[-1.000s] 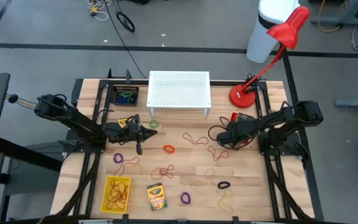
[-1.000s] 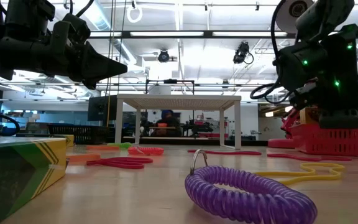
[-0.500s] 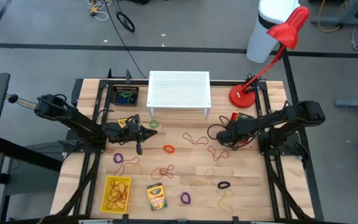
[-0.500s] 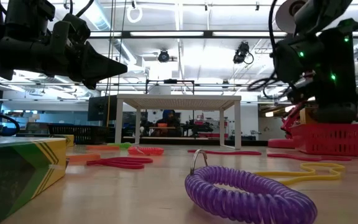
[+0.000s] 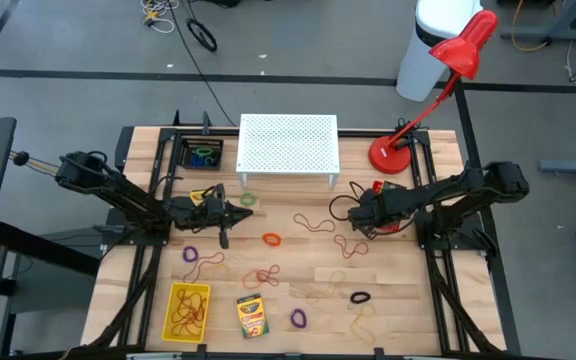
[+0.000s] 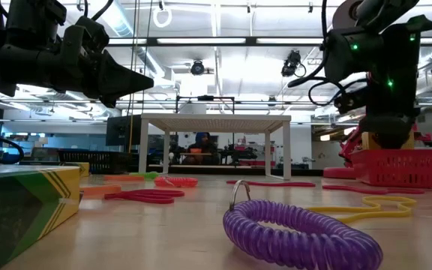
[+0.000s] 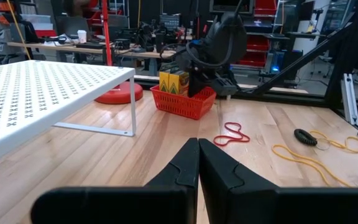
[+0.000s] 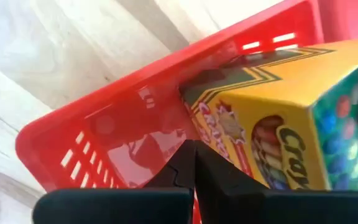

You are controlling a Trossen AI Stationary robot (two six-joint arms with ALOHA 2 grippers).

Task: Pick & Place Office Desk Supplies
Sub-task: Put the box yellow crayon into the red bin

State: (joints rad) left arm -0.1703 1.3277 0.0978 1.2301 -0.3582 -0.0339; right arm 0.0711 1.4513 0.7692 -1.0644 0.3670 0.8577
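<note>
A wooden worktop (image 5: 398, 290) stands on a grey floor, with a large workshop room visible behind it in the low view. On the worktop the supplies are scattered: a crayon box (image 5: 252, 315) lies near the front edge, beside a yellow tray (image 5: 168, 310) that holds reddish rubber bands (image 5: 188, 312). A purple loop (image 5: 298, 318) lies just right of the box, and a black loop (image 5: 360, 297) is farther to the right. An orange loop (image 5: 271, 239) lies near the middle, and more thin bands (image 5: 313, 224) are spread around it. A second crayon box (image 8: 272, 124) stands inside a small red basket (image 8: 104, 149), which is at the right side near the base of the red desk lamp (image 5: 393, 152). The right claw (image 5: 360, 212) hangs directly over this basket with its fingers clenched together and holding nothing. The left claw (image 5: 246, 213) hovers above the worktop on the left of the middle, also clenched and empty, pointing across the table toward the right arm. A black tray (image 5: 204, 153) with a green loop (image 5: 204, 154) in it is at the back left, beside the stand
</note>
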